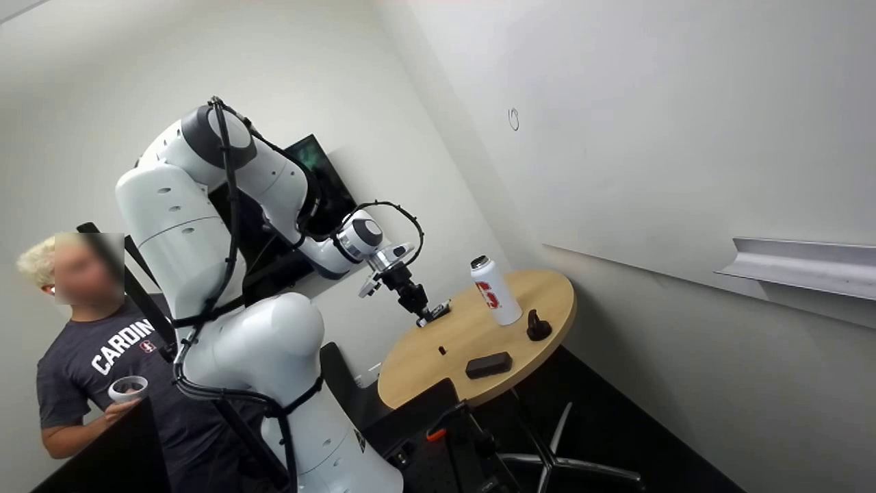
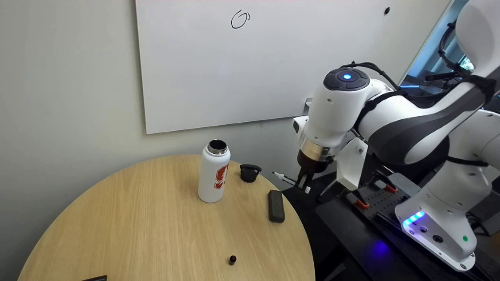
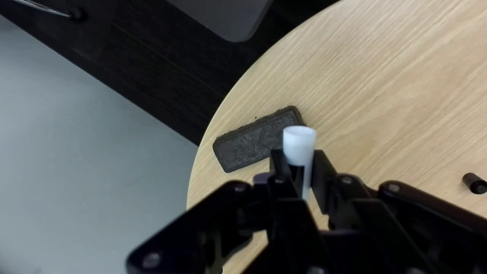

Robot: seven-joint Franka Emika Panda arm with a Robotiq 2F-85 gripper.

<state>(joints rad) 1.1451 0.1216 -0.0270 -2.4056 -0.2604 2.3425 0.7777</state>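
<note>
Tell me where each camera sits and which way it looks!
An exterior view: close to the arm, tilted, looking past it at the table; most of the arm shows, plus a person.
An exterior view: above the table, looking down across it to the whiteboard; part of the arm shows.
Wrist view: on the arm, looking down past the marker at the dark block; of the robot, only the claw shows.
Both exterior views share the table, whiteboard and white bottle.

A whiteboard, a round table and what seems a half-hidden wall screen show an office meeting room.
</note>
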